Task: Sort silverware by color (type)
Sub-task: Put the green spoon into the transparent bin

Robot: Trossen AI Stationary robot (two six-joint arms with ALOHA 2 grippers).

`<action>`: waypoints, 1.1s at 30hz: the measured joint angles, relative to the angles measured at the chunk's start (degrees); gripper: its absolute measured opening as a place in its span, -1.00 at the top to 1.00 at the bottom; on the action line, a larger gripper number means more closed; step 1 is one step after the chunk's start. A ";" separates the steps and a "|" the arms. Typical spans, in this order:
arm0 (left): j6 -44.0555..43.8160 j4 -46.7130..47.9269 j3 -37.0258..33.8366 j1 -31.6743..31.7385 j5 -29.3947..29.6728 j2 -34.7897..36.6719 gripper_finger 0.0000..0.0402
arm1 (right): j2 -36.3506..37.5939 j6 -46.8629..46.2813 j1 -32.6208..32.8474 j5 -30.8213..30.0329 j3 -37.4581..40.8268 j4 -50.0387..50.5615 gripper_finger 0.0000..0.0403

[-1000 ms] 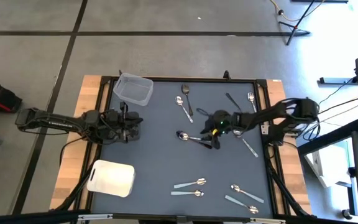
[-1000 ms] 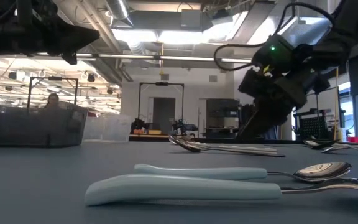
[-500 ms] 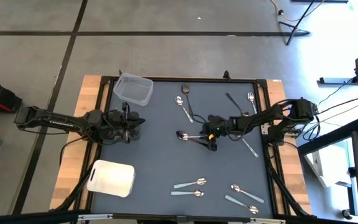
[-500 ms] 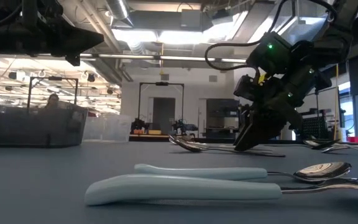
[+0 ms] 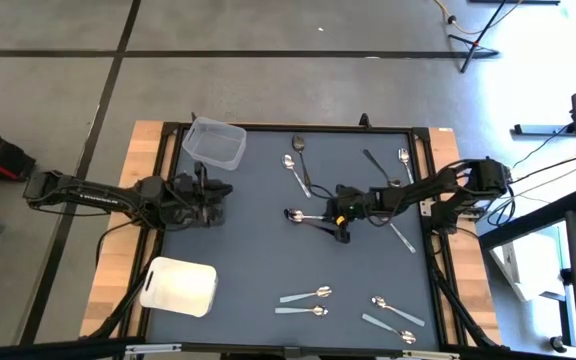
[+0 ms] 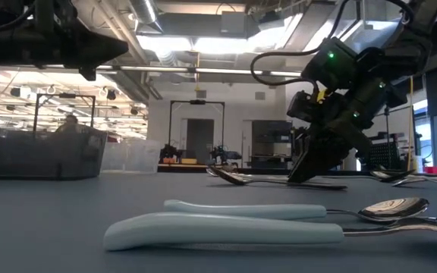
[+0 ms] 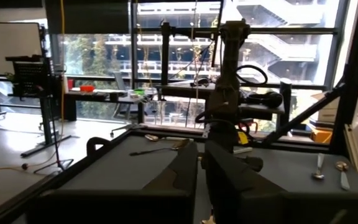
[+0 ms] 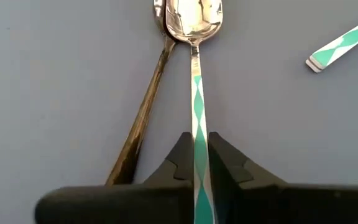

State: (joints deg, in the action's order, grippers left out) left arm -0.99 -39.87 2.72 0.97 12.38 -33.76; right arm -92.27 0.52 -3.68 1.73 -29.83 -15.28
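Silverware lies scattered over the dark table top. My right gripper (image 5: 343,232) stands mid-table, shut on a shiny spoon with a green-and-white diamond handle (image 8: 194,93). This spoon lies flat, its bowl (image 5: 291,214) toward the table's left. A dark bronze spoon (image 8: 140,121) lies close beside it, untouched. My left gripper (image 5: 213,206) hovers near the clear tub (image 5: 215,142), fingers shut on nothing (image 7: 201,180). My right gripper pinches the patterned spoon's handle (image 8: 196,140) between its two fingers, well back from the bowl. The fingers (image 6: 309,171) come down steeply from above, one on each long edge of the handle. The spoon lies flat on the table.
A white tray (image 5: 179,286) sits at the near left. Other spoons lie at the far middle (image 5: 297,165), far right (image 5: 388,160), right (image 5: 400,236) and near edge (image 5: 306,295), (image 5: 393,318). Two pale-handled spoons (image 6: 226,224) lie close before the low camera.
My right gripper has moved down and a little toward the table's left, onto the patterned spoon's handle, and its fingers have shut on it. The spoon has stayed on the table.
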 joint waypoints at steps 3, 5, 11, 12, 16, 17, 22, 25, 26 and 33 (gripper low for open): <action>0.00 -0.02 0.00 0.02 0.49 0.00 0.66 | 1.19 1.36 -0.04 -2.76 0.20 -0.81 0.97; -0.03 -0.03 0.00 0.02 0.63 0.00 0.55 | 2.50 1.71 -0.11 -4.28 -0.15 -1.64 0.97; -0.03 -2.06 0.00 0.02 0.88 -1.86 0.39 | 7.68 5.69 -0.09 -5.72 -2.28 -3.51 0.97; 0.02 -3.39 0.00 0.02 1.04 -2.51 0.38 | 8.53 6.17 -0.09 -5.97 -2.57 -5.56 0.97; 1.37 -6.36 1.72 0.02 1.54 -5.86 0.38 | 9.53 9.40 -0.09 -6.04 -2.79 -15.61 0.98; 1.44 -5.95 2.13 0.04 1.68 -6.81 0.38 | 9.50 10.13 -0.09 -5.72 -2.79 -18.15 0.98; 1.54 -5.78 4.84 0.02 1.79 -13.75 0.35 | 8.67 12.05 -0.09 -5.10 -2.81 -29.26 0.98; 2.59 -5.82 7.85 0.30 2.05 -18.55 0.31 | 8.65 12.84 -0.09 -4.04 -2.79 -32.98 0.98; 2.83 -5.89 9.07 0.31 1.75 -20.21 0.30 | 8.65 12.91 -0.09 -4.04 -2.79 -33.65 0.98; 3.85 -6.13 17.08 0.18 -2.05 -32.17 0.30 | 7.55 12.95 -0.07 -2.76 -2.80 -37.05 0.98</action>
State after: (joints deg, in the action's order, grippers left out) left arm 2.86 -45.99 19.80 1.15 10.33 -65.93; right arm -84.71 13.47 -3.76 -1.03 -32.64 -52.34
